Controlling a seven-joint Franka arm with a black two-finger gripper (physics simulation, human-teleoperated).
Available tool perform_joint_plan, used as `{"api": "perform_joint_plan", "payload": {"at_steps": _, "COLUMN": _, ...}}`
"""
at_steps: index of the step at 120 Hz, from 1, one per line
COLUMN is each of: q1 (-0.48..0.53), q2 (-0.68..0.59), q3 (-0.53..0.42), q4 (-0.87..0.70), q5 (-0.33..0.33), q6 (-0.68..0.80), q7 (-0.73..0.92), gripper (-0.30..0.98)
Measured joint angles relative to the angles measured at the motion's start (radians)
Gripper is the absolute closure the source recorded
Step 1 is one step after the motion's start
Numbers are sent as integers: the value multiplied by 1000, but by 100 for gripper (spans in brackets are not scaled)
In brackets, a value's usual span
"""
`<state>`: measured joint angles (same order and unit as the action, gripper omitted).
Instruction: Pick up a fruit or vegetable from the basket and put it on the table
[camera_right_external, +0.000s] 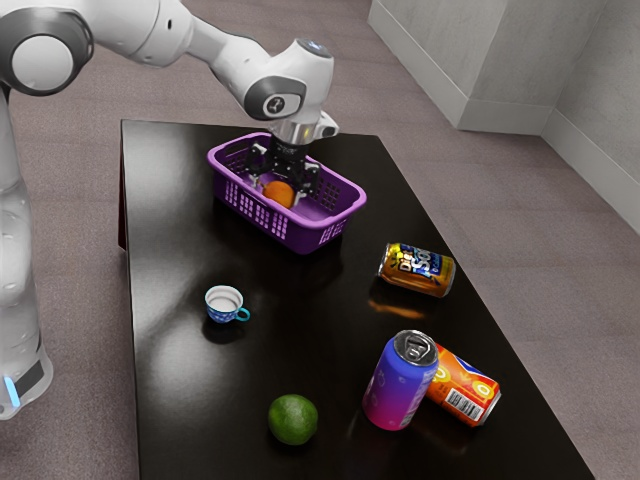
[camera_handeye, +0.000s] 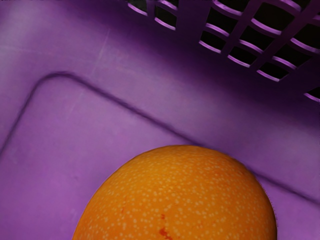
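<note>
Centrally, the hand (camera_right_external: 277, 194) stood wide about the orange (camera_right_external: 279, 197), low in the basket (camera_right_external: 265, 213); uneven closure could have rolled it aside, low lifting snagged the rim (camera_right_external: 361, 200), high release sent it across the surface (camera_right_external: 300, 350)

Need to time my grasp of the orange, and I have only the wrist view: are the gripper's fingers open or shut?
Observer: Open: the gripper has its fingers apart, with the orange between them.
Operator: Thanks. I'll want a spot on the table later; which things outside the basket should I steer clear of?
Observer: On the table, outside the basket, are a cup, a green fruit, an upright can and two cans on their sides, one orange, one yellow.
</note>
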<state>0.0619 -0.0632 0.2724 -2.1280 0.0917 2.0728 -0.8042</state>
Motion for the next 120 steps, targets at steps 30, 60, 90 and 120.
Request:
{"api": "perform_joint_plan", "payload": {"at_steps": 30, "q1": 0, "q2": 10, "q3": 2, "q4": 1, "q5": 24, "q6": 2, "q7": -2, "gripper": 31}}
{"api": "perform_joint_plan", "payload": {"at_steps": 60, "q1": 2, "q2": -17, "q3": -9, "q4": 10, "q5": 48, "q6": -10, "q7": -9, "gripper": 34}}
{"api": "perform_joint_plan", "payload": {"at_steps": 90, "q1": 0, "q2": -79, "q3": -44, "q4": 45, "q5": 45, "q6": -47, "q7": -11, "gripper": 34}}
{"api": "perform_joint_plan", "payload": {"at_steps": 120, "q1": 3, "q2": -105, "q3": -95, "q4": 144, "q5": 26, "q6": -131, "q7": -13, "gripper": 33}}
